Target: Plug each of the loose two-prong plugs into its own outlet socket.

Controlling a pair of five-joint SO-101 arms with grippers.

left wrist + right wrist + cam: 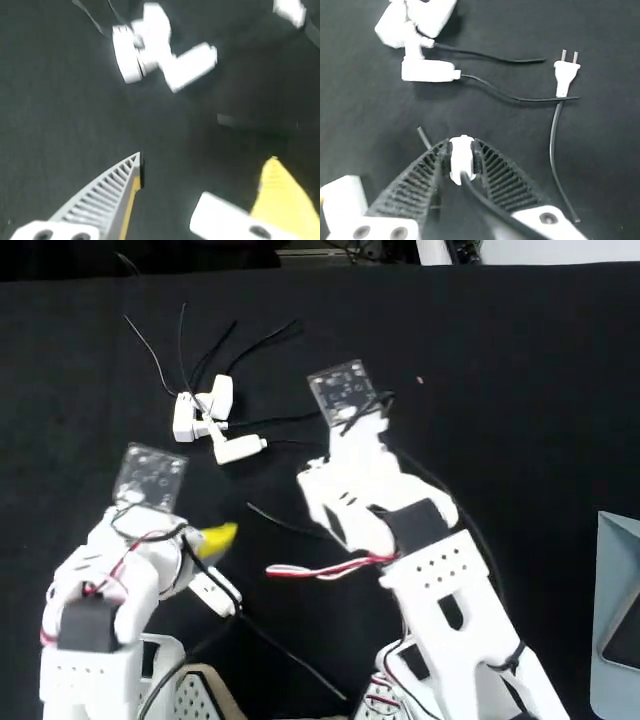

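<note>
- The right pincer (461,148) is closed on a white plug (461,165). Its two dark ribbed fingers (500,175) press the plug from both sides.
- The plug's rounded end sticks out just past the fingertips, and its black cord (485,202) runs back along the pincer.
- A second plug (566,72) lies loose on the black table (520,360), ahead of the right pincer and to one side, well apart from it. Its two prongs point away from the pincer, and its thin cord comes back toward the pincer.
- The white sockets (427,70) lie together in a small group, ahead of the right pincer on the other side from the second plug. They do not touch the fingertips. Black cords go out from them.
- The left pincer (205,162) is open. Its grey ribbed finger (115,190) and its yellow finger (280,200) stand far apart, and between them I see the black table.
- The sockets (150,45) are also ahead of the left pincer, beyond its tips and apart from them.
</note>
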